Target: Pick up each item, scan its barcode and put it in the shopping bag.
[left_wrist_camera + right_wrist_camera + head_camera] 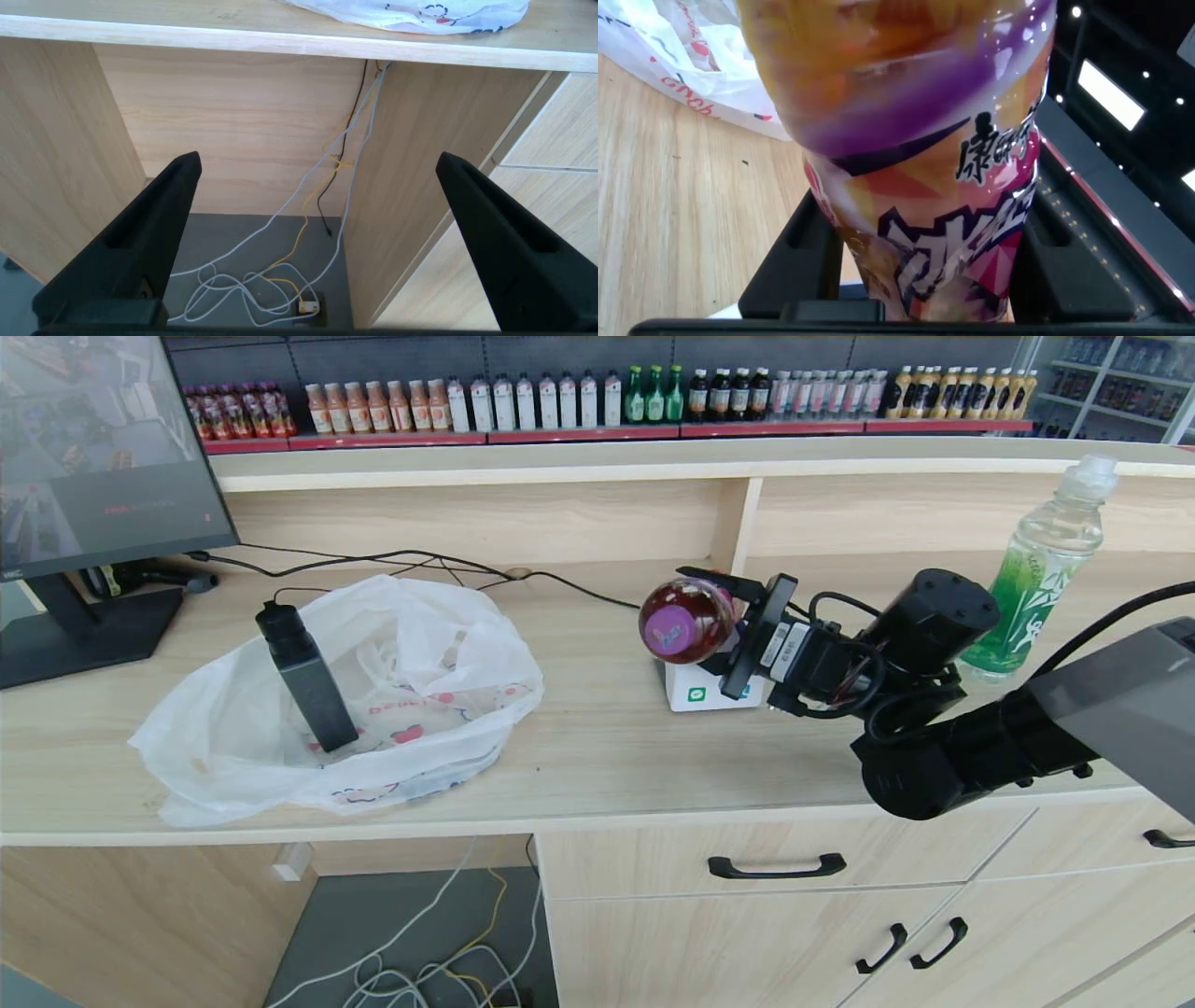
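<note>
A drink bottle [686, 621] with a purple and pink label lies sideways in my right gripper [702, 619], which is shut on it, cap end facing the bag. It hangs just above a small white scanner box [709, 695] on the counter. Close up, the bottle [924, 140] sits between two dark fingers [799, 252]. The white plastic shopping bag [439, 653] lies open to the left with a dark post-like device standing at it. My left gripper [318, 243] is open below the counter edge, holding nothing.
A clear bottle with a green label [1036, 579] stands at the far right of the counter [597, 756]. A monitor [93, 439] on a stand sits at the back left, with cables trailing behind the bag. Drawers [775, 868] are under the counter, and loose cables [280, 280] lie on the floor.
</note>
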You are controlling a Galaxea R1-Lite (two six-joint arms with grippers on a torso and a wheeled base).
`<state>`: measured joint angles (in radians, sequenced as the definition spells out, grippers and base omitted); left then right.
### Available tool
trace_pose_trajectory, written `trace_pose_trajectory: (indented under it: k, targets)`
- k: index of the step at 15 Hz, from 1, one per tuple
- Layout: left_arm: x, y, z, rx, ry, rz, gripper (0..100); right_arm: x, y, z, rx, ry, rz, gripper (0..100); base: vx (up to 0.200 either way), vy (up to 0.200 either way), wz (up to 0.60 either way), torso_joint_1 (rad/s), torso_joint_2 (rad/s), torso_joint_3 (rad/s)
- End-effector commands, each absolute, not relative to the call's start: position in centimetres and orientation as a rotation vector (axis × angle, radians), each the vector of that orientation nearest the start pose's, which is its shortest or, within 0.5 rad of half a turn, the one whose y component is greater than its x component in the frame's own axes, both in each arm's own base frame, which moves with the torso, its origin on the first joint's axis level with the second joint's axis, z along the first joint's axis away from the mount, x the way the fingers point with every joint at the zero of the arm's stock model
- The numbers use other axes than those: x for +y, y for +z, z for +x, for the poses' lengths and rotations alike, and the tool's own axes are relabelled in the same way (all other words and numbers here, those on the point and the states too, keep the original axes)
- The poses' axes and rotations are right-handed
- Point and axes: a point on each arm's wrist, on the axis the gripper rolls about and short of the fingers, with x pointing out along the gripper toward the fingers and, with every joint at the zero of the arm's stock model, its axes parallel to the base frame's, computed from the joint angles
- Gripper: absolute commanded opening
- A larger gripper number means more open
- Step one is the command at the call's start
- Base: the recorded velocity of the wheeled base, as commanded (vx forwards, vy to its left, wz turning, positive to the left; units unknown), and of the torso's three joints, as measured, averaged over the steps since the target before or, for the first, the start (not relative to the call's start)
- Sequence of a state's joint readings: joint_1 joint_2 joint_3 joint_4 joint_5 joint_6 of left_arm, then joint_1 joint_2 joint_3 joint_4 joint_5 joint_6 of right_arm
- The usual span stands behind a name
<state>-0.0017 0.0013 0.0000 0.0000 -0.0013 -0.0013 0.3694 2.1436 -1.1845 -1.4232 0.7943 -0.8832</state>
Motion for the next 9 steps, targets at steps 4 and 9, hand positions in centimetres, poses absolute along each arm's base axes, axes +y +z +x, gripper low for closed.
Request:
trace_pose_trajectory:
  k: [4, 9]
  targets:
    - [0.0, 7.55, -2.27, 0.002, -0.003, -0.002, 100, 16.3, 19.3, 37.8, -0.95, 0.861, -0.866, 0, 0.0, 0.0, 0.0, 0.0, 0.0, 0.0]
    - [0.0, 7.55, -2.27, 0.002, -0.003, -0.002, 100, 16.23, 19.47, 37.81, -0.954, 0.855, -0.856, 0, 0.0, 0.0, 0.0, 0.0, 0.0, 0.0]
